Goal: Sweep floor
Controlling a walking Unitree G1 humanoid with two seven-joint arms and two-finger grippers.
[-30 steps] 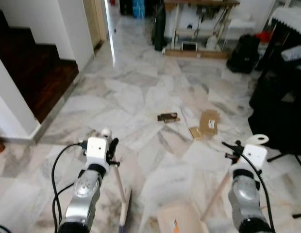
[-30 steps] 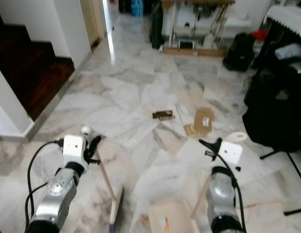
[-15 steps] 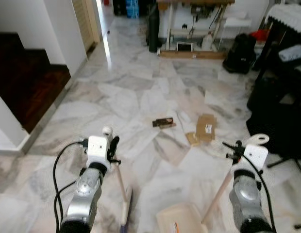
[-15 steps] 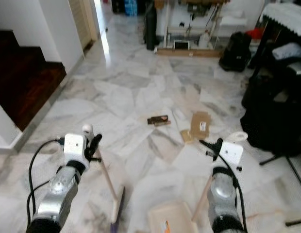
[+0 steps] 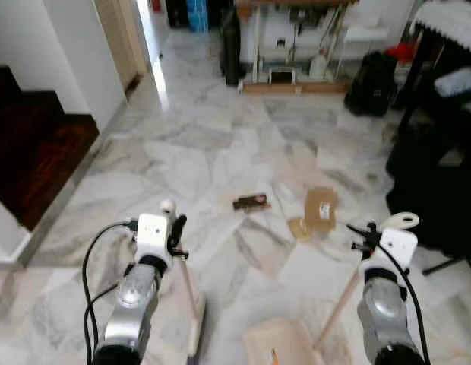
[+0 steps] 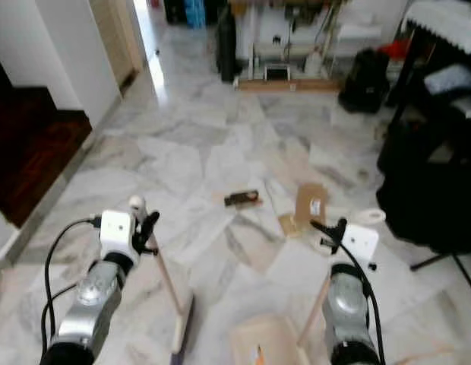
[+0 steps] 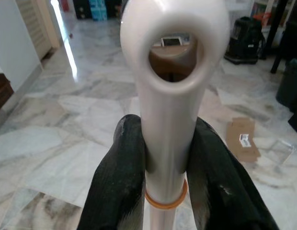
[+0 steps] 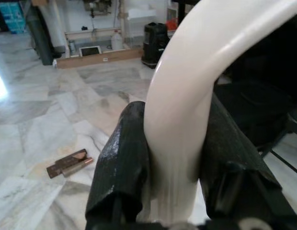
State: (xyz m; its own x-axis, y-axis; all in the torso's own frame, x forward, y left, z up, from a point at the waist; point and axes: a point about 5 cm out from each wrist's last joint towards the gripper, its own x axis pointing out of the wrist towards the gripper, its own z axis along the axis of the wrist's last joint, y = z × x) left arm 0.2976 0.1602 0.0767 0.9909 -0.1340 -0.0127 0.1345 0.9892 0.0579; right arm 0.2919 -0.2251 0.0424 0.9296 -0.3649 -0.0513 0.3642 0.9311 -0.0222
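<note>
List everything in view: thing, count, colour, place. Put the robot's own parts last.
broom: one, pale handle, held upright-tilted in the left pincer, head on the floor near the robot
dustpan: one, beige, on the floor near the robot, its long handle in the right pincer
cardboard pieces: two, tan, on the marble floor ahead
brown scrap: one, dark brown, on the floor left of the cardboard
staircase: one, dark wood, at the left
black bag: one, black, far right by the wall
wooden table: one, at the far wall
left pincer: black fingers, shut on the broom handle
right pincer: black fingers, shut on the dustpan handle
</note>
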